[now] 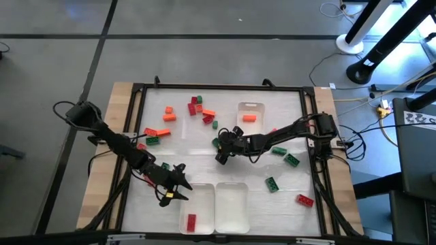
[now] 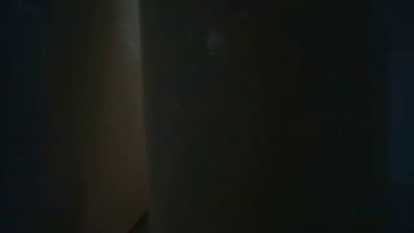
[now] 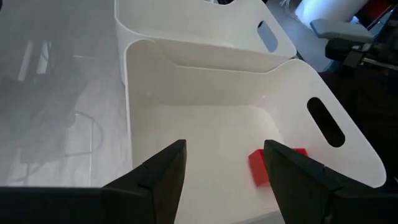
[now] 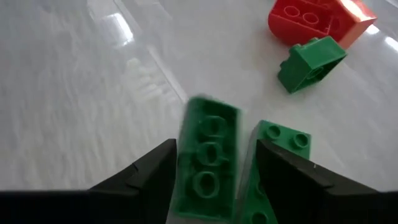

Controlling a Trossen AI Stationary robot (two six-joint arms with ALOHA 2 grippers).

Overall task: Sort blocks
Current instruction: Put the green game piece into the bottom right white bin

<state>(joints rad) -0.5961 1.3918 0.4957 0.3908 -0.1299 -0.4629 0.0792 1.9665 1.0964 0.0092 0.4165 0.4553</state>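
Observation:
Red, green and orange blocks lie scattered on the white table top. My right gripper is open at mid-table, its fingers on either side of a green block that lies on the table; a second green block lies just outside one finger. I cannot tell whether the fingers touch either one. My left gripper hangs open and empty at the rim of the near-left white tray. In the left wrist view a red block lies on that tray's floor.
A second white tray stands beside the first at the near edge. A third tray at the back holds an orange block. Loose blocks lie at the far left and right. The low view is dark.

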